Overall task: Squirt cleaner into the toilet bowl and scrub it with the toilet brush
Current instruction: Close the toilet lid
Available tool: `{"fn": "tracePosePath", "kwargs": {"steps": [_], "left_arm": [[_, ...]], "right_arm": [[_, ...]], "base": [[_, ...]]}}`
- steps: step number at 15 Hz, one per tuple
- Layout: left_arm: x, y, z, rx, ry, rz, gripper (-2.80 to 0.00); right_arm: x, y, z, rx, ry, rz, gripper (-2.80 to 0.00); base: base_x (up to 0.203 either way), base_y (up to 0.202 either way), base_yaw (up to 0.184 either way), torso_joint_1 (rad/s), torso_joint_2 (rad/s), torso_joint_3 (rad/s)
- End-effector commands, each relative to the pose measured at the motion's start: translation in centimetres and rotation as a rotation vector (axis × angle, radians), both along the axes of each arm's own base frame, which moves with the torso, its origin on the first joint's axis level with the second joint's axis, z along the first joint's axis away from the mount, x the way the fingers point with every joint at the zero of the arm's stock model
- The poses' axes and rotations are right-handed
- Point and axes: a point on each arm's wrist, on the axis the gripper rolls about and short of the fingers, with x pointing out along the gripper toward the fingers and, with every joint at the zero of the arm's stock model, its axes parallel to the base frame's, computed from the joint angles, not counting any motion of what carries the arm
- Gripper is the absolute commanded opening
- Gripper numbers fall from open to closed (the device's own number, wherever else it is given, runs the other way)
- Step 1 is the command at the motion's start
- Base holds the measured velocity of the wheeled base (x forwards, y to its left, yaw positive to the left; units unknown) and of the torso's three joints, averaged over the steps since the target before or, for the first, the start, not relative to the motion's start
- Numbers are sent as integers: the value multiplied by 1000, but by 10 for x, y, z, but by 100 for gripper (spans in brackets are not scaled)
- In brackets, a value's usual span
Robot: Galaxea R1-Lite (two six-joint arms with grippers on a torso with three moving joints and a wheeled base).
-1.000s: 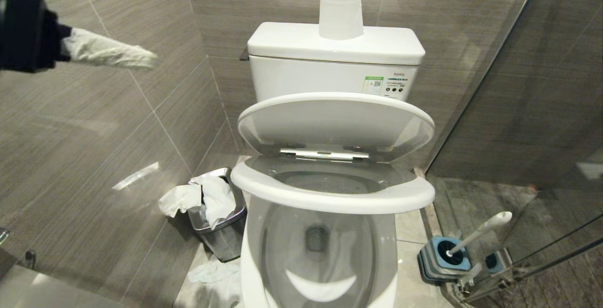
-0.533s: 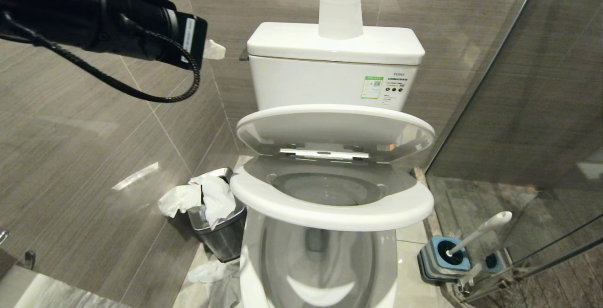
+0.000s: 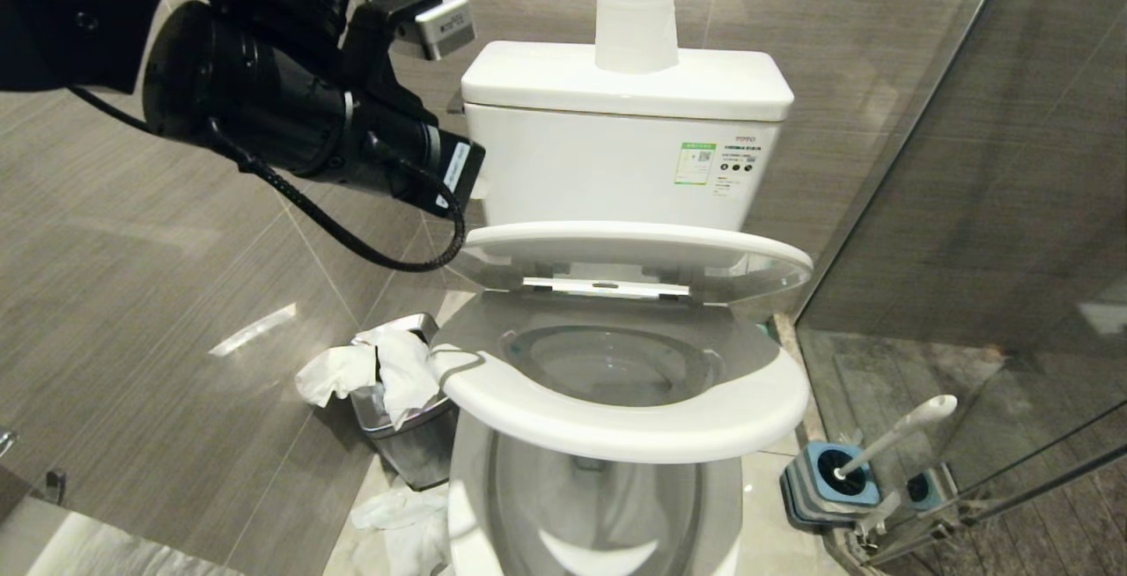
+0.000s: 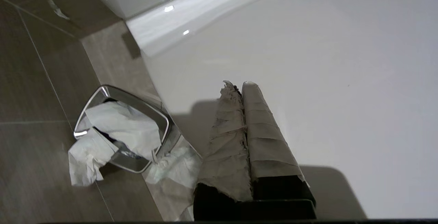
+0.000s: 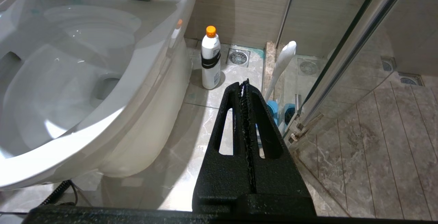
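Observation:
The white toilet bowl [image 3: 464, 505] stands in the middle, with its seat [image 3: 616, 424] and lid [image 3: 634, 243] both half lowered over it. My left arm [image 3: 290, 118] reaches to the left side of the tank. Its tape-wrapped gripper [image 4: 241, 85] is shut and empty against a white surface. The toilet brush [image 3: 898, 433] stands in its grey-and-blue holder [image 3: 828, 481] on the floor at the right. My right gripper [image 5: 244, 84] hangs shut and empty low beside the bowl [image 5: 113, 121], near the brush handle [image 5: 282, 63]. What looks like a bottle of cleaner liquid is in view.
A white bottle with an orange cap [image 5: 210, 61] stands on the floor beside the bowl. A steel waste bin [image 3: 414, 435] stuffed with paper sits left of the toilet. A paper roll [image 3: 636, 23] stands on the tank. A glass shower wall [image 3: 995, 250] closes off the right.
My left arm has swung in from the far left to the tank's left side. The lid and the seat have both dropped further forward. The right arm has not moved.

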Motion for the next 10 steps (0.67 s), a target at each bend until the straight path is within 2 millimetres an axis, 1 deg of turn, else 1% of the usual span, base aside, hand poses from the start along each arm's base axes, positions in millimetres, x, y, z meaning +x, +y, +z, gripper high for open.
{"fn": "tracePosePath", "kwargs": {"steps": [1,4,6,10], "left_arm": [[3,-5,-17,52,81,-10,-280],[0,-3,-43,140,231,-6,-280],[4,-6,-57,142,300,24,-280],[9,-18,-72,125,364,53,-280]], "right_arm": [[0,0,0,0,2,0,-280],[0,0,0,0,1,0,-280],[0,0,0,1,1,-1,-280],[0,0,0,0,1,1,-280]], "base": [[0,0,0,0,0,0],[0,0,0,0,0,0],[0,0,0,0,0,0],[0,0,0,0,0,0]]}}
